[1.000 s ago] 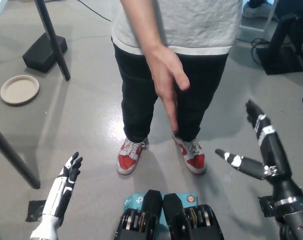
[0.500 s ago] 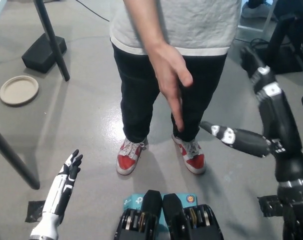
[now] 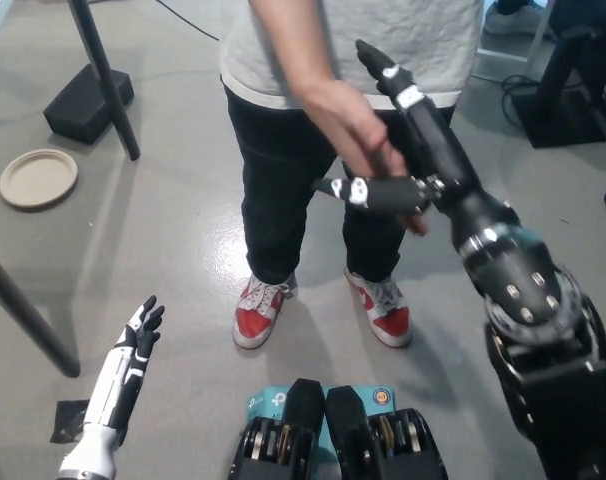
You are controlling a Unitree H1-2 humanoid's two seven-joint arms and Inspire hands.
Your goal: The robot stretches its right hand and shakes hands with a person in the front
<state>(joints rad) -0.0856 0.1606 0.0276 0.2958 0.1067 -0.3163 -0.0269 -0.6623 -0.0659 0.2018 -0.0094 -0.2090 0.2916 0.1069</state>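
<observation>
Right hand (image 3: 403,150) outstretched, fingers spread against person's hand (image 3: 358,130).

The person (image 3: 343,60) is cut off above the torso by the far edge. The right hand (image 3: 403,150) covers part of the person's hand (image 3: 358,125), but its fingers are straight and spread, not closed.

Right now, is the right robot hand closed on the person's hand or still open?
Open. The right robot hand meets the person's hand, but its fingers stay straight and spread, not wrapped around it.
</observation>
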